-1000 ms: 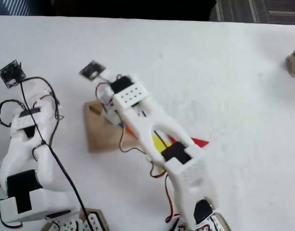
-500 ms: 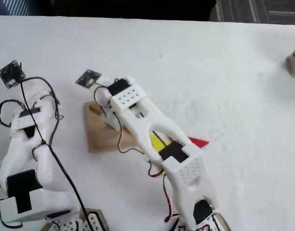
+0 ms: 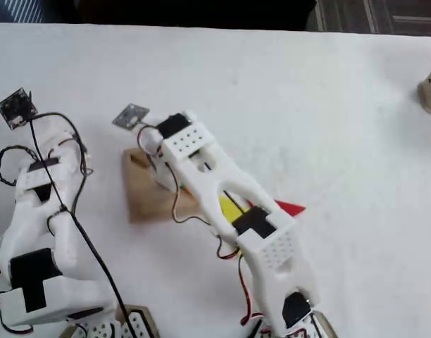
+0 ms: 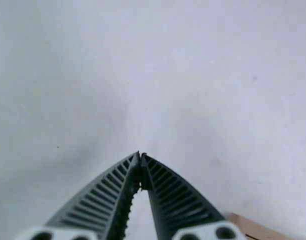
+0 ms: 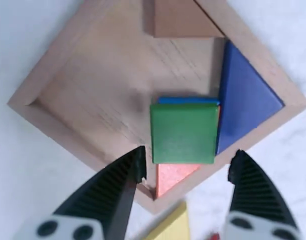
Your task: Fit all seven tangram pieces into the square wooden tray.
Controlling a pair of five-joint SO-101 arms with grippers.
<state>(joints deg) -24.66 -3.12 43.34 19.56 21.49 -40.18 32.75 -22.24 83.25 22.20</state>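
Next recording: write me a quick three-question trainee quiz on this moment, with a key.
1. True or false: the left gripper is shut.
2. The square piece over the tray is: A red, B green, C yellow.
3. Fill in: the yellow piece lies ___ the tray.
Key: 1 true; 2 B; 3 outside.

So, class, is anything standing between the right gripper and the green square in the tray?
Nothing visible does. The open right gripper hangs above the green square, which lies uppermost, over a red piece, in the wooden tray.
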